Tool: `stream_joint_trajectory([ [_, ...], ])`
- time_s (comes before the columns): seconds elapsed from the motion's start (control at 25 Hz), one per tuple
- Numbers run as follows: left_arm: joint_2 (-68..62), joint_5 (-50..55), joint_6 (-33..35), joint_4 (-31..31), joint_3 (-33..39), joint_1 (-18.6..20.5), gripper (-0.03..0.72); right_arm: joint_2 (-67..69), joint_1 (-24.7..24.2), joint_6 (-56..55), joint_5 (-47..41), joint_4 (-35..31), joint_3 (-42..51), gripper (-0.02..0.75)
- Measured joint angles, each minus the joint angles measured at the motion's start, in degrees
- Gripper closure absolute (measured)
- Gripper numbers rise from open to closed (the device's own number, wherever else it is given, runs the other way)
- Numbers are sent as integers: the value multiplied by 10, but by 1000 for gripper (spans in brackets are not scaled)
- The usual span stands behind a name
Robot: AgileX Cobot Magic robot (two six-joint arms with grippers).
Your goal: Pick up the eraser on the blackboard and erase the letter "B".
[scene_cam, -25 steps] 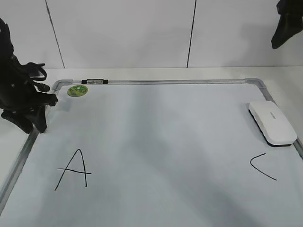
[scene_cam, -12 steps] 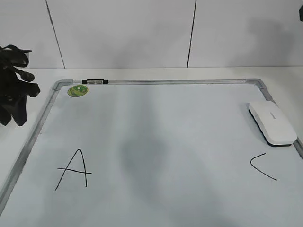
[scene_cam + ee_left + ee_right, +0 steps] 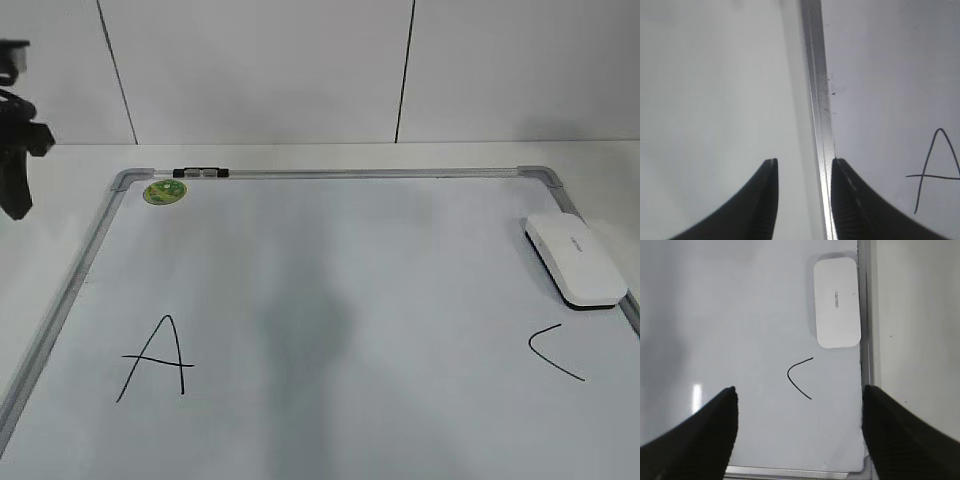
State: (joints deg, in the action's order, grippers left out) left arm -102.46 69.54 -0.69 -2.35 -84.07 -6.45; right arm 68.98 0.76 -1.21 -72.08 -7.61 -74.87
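The white eraser lies on the blackboard at its right edge; it also shows in the right wrist view. No letter "B" shows on the board; only a black "A" and a black "C" are drawn. The "C" also shows in the right wrist view. My left gripper is open and empty over the board's left frame; its arm is at the far left. My right gripper is wide open and empty, high above the "C".
A small round green magnet sits at the board's back left corner, next to a dark clip on the top frame. A white wall stands behind the table.
The left arm has lifted and drawn back to the far left, off the board's corner. The right arm has risen out of the top right of the exterior view.
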Motion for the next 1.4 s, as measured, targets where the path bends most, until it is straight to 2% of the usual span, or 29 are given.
stream_joint_trajectory([
  [0.44,177,6,1,0,13,0,433,-113,0,0,0,-25,85,147],
  [0.96,483,21,1,-4,193,0,434,-291,0,0,-1,29,155,148],
  [1.4,718,28,1,-4,333,0,435,-419,0,30,13,55,288,151],
])
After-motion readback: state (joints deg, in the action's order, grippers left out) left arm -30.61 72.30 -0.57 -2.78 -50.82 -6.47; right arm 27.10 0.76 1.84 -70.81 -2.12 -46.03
